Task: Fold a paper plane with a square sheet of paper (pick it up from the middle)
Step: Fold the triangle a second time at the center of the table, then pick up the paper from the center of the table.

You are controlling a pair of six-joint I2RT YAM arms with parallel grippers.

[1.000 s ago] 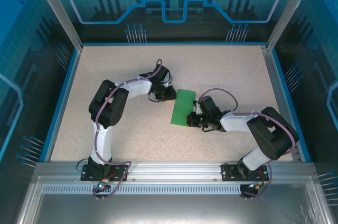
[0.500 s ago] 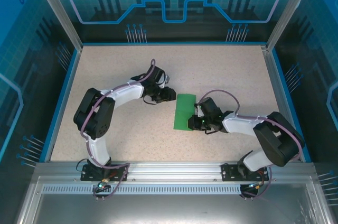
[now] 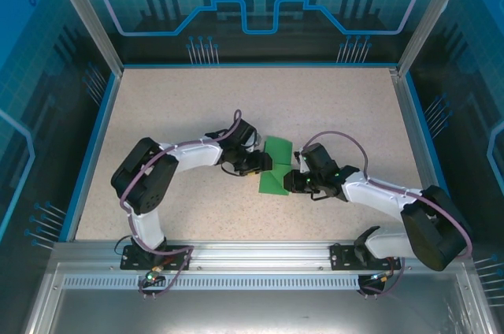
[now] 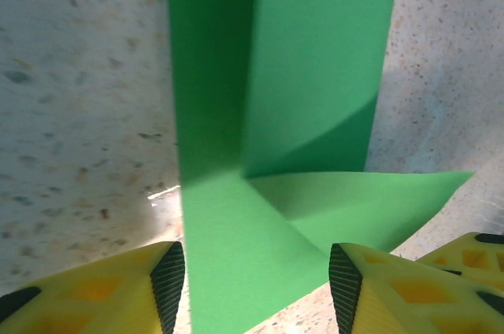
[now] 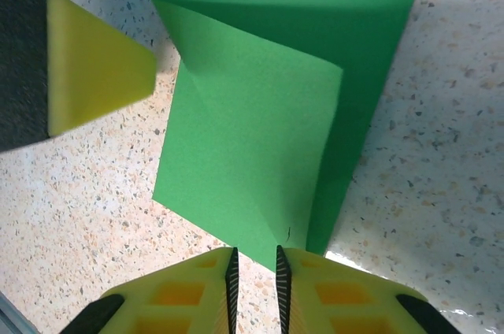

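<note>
The square sheet of paper (image 3: 278,151) lies on the speckled table, bright green, folded into a strip with its near corner turned over into a triangular flap. In the left wrist view the paper (image 4: 315,74) runs under my left gripper (image 4: 256,291), whose jaws stand wide open on either side of it. My left gripper (image 3: 258,164) sits at the sheet's left edge. Close by, my right gripper (image 3: 290,180) is at the sheet's near right corner. In the right wrist view the paper (image 5: 252,153) ends in a point at the mouth of my right gripper (image 5: 254,271), whose jaws stand slightly apart with table showing between them.
A finger of the left gripper (image 5: 87,74) reaches in from the paper's far left side in the right wrist view. Blue side walls (image 3: 93,145) bound the table, and an aluminium rail (image 3: 260,251) runs along the near edge. Bare tabletop (image 3: 181,105) spreads behind the arms.
Both grippers have opened. The left gripper drew back, then came in low at the paper's left edge. The sheet's near corner now lies folded over as a triangle.
</note>
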